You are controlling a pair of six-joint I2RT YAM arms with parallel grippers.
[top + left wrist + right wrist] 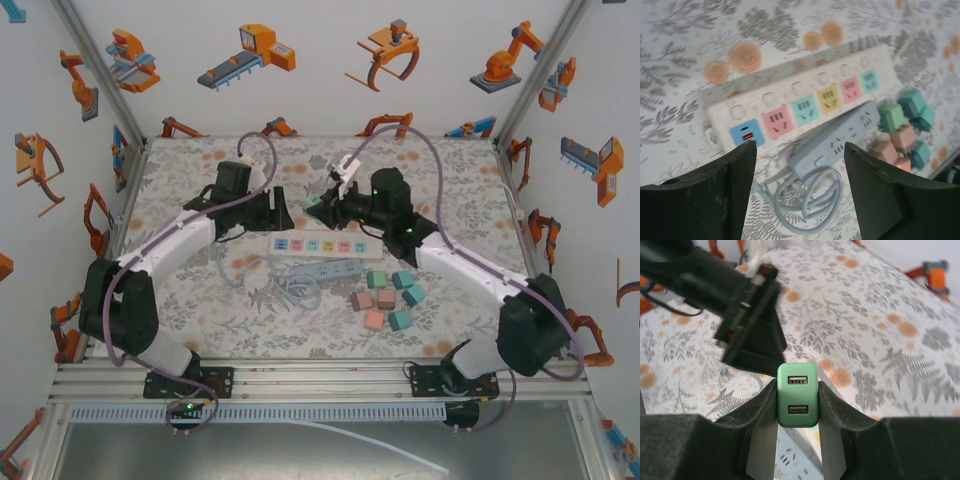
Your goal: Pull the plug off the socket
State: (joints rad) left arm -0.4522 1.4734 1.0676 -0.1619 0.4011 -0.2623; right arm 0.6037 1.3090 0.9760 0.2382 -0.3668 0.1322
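Pale green plug [797,395], a rounded block with two USB ports stacked on its face, pinched at both sides by the right gripper [798,405] and held in the air over the far middle of the tabletop [215,315]. Apart from the socket [790,107], a white power strip lying just nearer on the cloth. Along that strip, six coloured faces in a row: blue, pink, teal, yellow, pink, teal, with a red slot in the blue one. Just beside its near edge, one grey power strip [837,140] with its cable [805,210] coiled. To the right, seven loose cube plugs [385,298] in a cluster: four green or teal, three pink. Near the socket's left end, the left gripper [800,152], spread wide and grasping nothing.
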